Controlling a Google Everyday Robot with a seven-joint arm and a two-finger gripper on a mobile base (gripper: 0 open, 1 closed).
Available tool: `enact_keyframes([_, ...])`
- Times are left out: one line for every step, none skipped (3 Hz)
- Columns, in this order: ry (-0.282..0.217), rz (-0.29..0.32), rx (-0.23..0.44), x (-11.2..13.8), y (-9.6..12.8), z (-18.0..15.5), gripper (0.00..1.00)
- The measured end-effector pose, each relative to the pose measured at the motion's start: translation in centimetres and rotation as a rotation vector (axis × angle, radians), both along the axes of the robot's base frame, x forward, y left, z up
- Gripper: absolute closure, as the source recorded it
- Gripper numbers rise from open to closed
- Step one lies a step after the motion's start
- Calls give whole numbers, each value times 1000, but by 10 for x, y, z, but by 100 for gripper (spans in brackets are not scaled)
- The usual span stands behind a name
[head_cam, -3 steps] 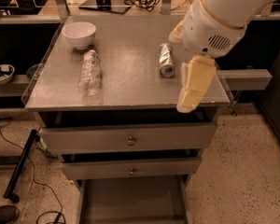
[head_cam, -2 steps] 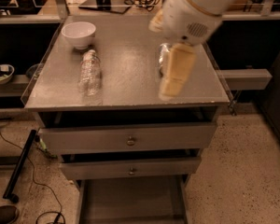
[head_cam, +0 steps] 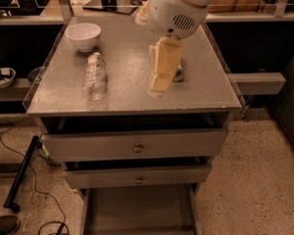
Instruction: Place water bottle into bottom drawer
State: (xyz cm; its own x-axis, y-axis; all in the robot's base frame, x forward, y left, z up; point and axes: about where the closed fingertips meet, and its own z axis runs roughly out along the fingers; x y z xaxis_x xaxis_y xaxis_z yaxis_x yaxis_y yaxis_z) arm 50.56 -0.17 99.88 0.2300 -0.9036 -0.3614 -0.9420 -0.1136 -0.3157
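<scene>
The water bottle (head_cam: 94,75), clear crinkled plastic, lies on its side on the left part of the grey cabinet top (head_cam: 122,97), just in front of a white bowl. My gripper (head_cam: 163,72) hangs over the middle of the top, to the right of the bottle and apart from it; it holds nothing that I can see. The bottom drawer (head_cam: 137,209) stands pulled out at the bottom of the view, its flat grey floor bare.
A white bowl (head_cam: 83,35) sits at the back left of the top. A silver can (head_cam: 178,72) lies mostly hidden behind my gripper. The two upper drawers (head_cam: 137,146) with small knobs are slightly open. Cables and a black bar (head_cam: 22,173) lie on the floor at left.
My arm and gripper have moved left and back over the cabinet top, from its right front edge toward the middle, now covering the can. The bottle has not moved.
</scene>
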Motion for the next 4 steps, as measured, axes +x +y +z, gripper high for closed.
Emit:
enact_keyframes([-3,34,-8,20,20,-8,0])
enact_keyframes([30,74,-23,46,44,-32,0])
enact_keyframes([58,83,-37,58,51,-49,0])
enact_keyframes([87,82,-49,62,52,-64,0])
